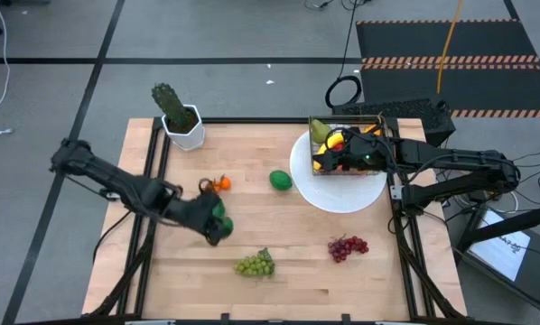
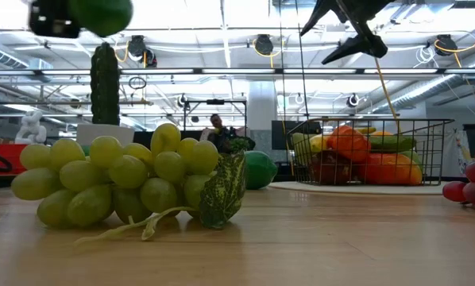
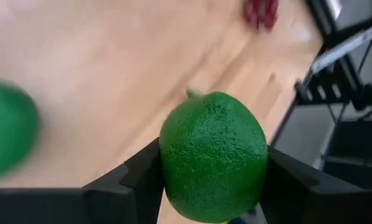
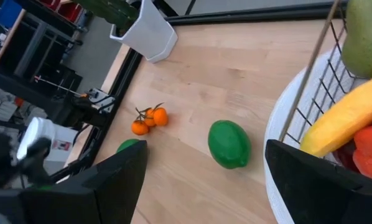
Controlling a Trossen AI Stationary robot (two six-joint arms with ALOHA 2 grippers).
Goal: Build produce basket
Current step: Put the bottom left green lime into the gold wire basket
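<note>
The left gripper (image 3: 214,186) pinches one lime (image 3: 213,155). Two more limes lie left of the basket (image 1: 347,149). The right gripper (image 4: 204,177), jaws spread, hangs over the basket. Two grape bunches lie near.

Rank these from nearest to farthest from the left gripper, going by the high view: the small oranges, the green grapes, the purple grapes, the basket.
The left gripper holds a lime over the table's left half.
1. Small oranges, just behind the gripper.
2. Green grapes, near the front edge, slightly farther off.
3. Purple grapes, front right.
4. Basket, on the white plate at the back right.
</note>
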